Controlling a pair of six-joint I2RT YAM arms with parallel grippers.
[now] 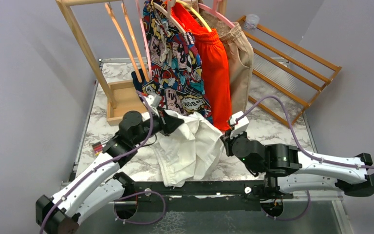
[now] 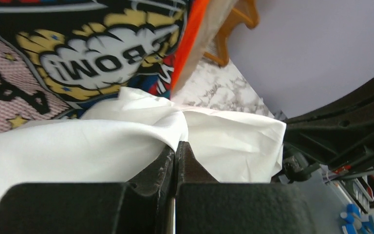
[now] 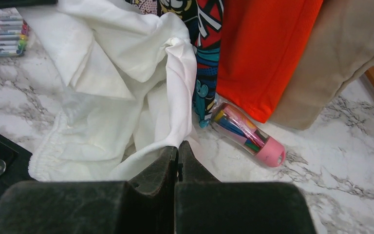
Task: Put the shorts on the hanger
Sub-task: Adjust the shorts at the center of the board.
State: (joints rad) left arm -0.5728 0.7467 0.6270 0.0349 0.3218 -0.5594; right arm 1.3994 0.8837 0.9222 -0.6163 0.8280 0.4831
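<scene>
Progress: early. The shorts (image 1: 190, 146) are gripped but not yet hung. The left tool (image 2: 176, 146) and the right tool (image 3: 178, 146) are each clamped shut on a fold of the white cloth. The garment sags between them, mid-desk (image 1: 272, 127) toward the near edge. Fabric: thin, matte and creased, with a gathered elastic waistband.

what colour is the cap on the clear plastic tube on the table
Pink; the cap shows best in the right wrist view.
</scene>
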